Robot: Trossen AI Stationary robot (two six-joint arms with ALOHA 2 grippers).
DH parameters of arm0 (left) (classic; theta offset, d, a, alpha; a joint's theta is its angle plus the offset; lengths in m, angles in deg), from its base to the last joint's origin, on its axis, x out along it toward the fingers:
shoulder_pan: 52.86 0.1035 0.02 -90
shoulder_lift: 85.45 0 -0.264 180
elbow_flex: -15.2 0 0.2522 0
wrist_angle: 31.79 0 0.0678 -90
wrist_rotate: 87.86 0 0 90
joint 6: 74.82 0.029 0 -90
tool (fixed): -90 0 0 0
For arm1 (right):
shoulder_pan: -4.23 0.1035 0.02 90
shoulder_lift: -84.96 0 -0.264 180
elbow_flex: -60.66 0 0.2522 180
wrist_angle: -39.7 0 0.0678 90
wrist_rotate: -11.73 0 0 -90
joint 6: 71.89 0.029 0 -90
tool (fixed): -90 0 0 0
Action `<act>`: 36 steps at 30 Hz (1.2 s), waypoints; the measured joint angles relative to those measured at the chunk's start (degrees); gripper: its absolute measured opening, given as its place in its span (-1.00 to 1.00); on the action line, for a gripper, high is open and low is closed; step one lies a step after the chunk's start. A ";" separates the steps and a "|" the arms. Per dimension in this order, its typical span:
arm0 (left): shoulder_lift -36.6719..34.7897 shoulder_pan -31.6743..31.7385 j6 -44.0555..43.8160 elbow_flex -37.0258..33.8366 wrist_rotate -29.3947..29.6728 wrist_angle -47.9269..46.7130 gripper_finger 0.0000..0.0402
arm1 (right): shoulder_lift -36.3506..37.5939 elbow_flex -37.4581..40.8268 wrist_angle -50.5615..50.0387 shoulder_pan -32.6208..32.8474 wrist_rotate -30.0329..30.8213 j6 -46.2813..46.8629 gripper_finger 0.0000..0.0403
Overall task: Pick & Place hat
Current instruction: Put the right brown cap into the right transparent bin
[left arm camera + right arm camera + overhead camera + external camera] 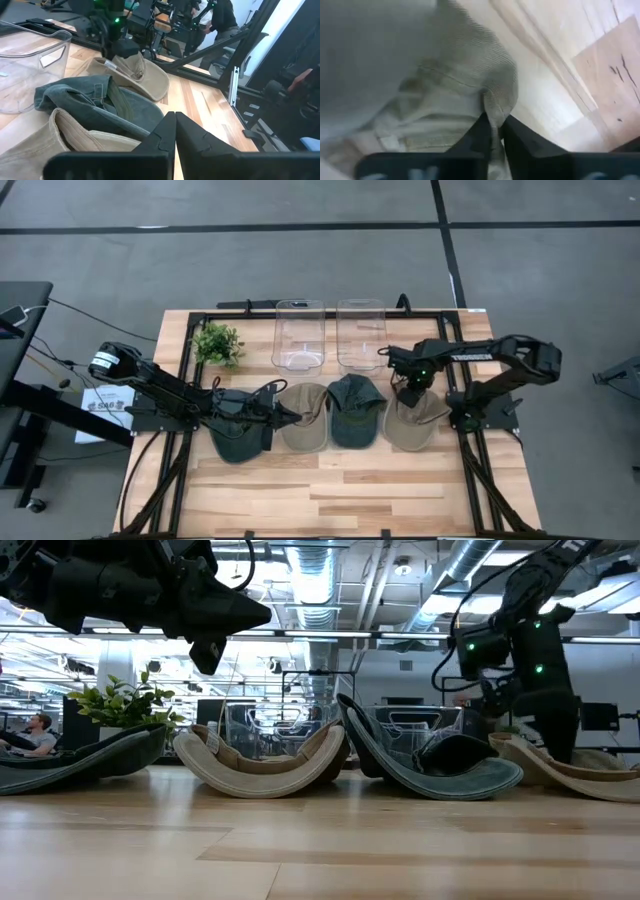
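A light wooden table (330, 490) with a black frame is standing on a grey floor. The low view is looking across it into a room with exposed ceiling ducts; a person (38, 730) is sitting at far left beyond the table.

Two clear bins (299, 335) (361, 332) are sitting side by side at the far edge, with a small green plant (218, 343) to their left.

Four hats are lying upside down in a row: a dark green hat (238, 430) at left, a tan hat (304, 416), a second green hat (353, 410), then a beige hat (415, 423) at right.

The right gripper (494, 131) is down on the far edge of the beige hat, its fingers pinching a fold of ribbed fabric; most of that hat is blurring out in the right wrist view.

The left gripper (174, 131) is hovering high between the dark green and tan hats, fingers pressed together on nothing. The left arm is covering part of the dark green hat in the high view.
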 joint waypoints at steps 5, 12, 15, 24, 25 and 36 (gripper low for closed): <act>0.00 0.00 0.00 0.00 -0.01 0.00 -0.96 | 3.89 -1.03 -3.18 0.07 2.00 1.43 -0.81; 0.00 0.00 0.00 0.00 0.00 0.02 -0.96 | 7.86 -2.95 -7.71 0.38 4.38 1.54 -0.94; 0.00 0.00 0.00 0.00 -0.02 0.02 -0.96 | 9.28 -4.21 -7.51 1.69 4.74 1.55 -0.92; 0.00 0.00 0.00 0.00 0.00 0.02 -0.96 | 11.14 -10.28 -9.64 7.39 6.04 2.58 -0.95; 0.00 0.00 0.00 0.00 -0.01 0.02 -0.96 | 11.15 -11.18 -10.19 8.09 6.33 2.79 -0.95; 0.00 0.02 -0.59 0.00 2.00 0.48 -0.96 | 11.12 -20.47 -18.63 18.19 10.17 9.70 -0.94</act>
